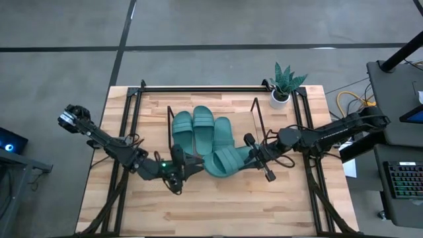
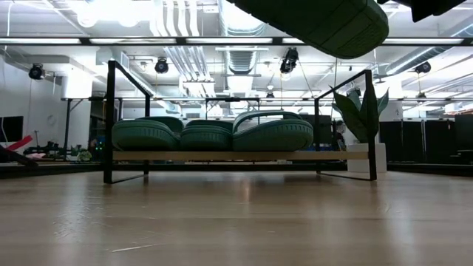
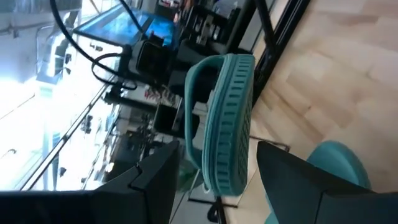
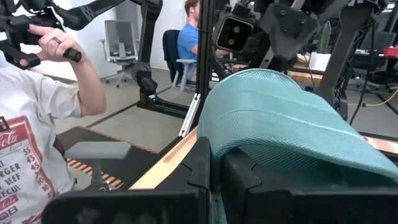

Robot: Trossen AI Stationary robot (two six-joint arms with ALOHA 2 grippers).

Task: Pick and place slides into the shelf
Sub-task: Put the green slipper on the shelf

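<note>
You see potted plant (image 1: 285, 84) at desk (image 1: 198, 211) far right corner, keyboard (image 1: 404, 188) off right edge, person in white shirt (image 4: 34, 143) and seated person (image 4: 189, 37) beyond.

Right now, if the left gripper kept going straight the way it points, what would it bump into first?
Probably the lifted slide. The left gripper has open jaws and points right at it, and the right gripper holds that slide above the table. How big the gap between them is cannot be told.
</note>
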